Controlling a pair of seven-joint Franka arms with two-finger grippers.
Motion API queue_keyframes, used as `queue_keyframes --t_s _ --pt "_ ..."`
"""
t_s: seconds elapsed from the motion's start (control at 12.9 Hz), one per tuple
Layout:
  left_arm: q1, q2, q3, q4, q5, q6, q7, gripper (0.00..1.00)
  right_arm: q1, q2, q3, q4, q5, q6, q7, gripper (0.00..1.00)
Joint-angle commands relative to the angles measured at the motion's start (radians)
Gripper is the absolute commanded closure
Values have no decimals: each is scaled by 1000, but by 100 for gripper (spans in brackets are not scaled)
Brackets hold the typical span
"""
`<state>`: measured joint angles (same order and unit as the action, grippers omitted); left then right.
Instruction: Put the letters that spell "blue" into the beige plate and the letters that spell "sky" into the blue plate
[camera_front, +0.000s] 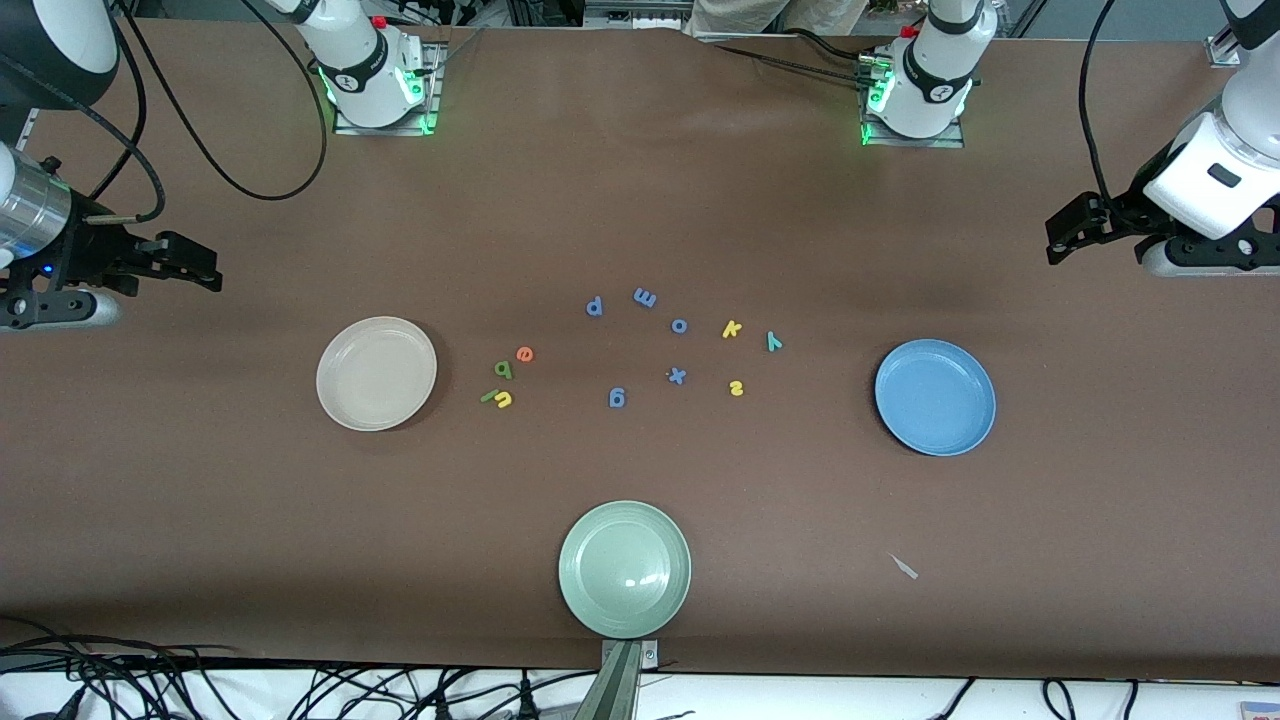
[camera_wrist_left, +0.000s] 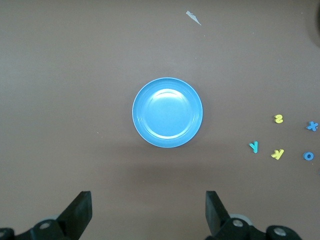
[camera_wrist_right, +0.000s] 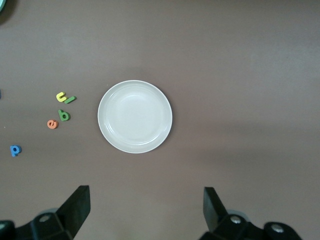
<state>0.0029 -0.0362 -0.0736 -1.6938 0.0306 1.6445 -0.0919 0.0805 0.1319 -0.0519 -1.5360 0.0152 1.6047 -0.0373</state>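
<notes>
You see the right gripper (camera_front: 205, 270) hanging with its fingers spread wide and nothing in them, over bare table at the right arm's end, at about ten o'clock from the beige plate (camera_front: 345, 400). That plate holds nothing; the same goes for the blue plate (camera_front: 905, 415) at the left arm's end. Just beside the beige plate, at its three o'clock, sit the orange e (camera_front: 524, 353), green b (camera_front: 503, 369), green l (camera_front: 489, 396) and yellow u (camera_front: 504, 400), the l and u touching. Toward the middle lie blue letters p (camera_front: 594, 306), g (camera_front: 617, 398), m (camera_front: 644, 297), o (camera_front: 679, 325) and x (camera_front: 677, 375). Next come the yellow k (camera_front: 731, 329), yellow s (camera_front: 736, 388) and teal y (camera_front: 773, 341), at nine o'clock from the blue plate. A green plate (camera_front: 590, 600) sits nearest the front camera. The left gripper (camera_front: 1060, 232) waits wide open and empty, at one o'clock from the blue plate.
</notes>
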Motion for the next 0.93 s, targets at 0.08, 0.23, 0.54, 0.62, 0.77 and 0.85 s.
queue_keyframes --t_s 0.08,0.23,0.54,0.62,0.77,0.85 --pt "5 -5 -6 13 18 -17 -3 0 -2 -20 1 11 -12 -20 5 0" --pt "5 -5 -6 13 20 -17 -2 0 -2 -23 1 11 -12 -26 0 0" --pt "5 -7 -6 13 18 -17 -2 0 -4 -34 1 10 -12 -54 -3 0" --pt "5 -7 -6 13 20 -17 -2 0 -4 -37 1 10 -12 -58 -4 0" --pt "5 -7 -6 13 18 -17 -3 0 -4 -38 1 10 -11 -63 -4 0" --pt "5 -7 -6 13 18 -18 -3 0 -4 -38 1 10 -11 -63 -4 0"
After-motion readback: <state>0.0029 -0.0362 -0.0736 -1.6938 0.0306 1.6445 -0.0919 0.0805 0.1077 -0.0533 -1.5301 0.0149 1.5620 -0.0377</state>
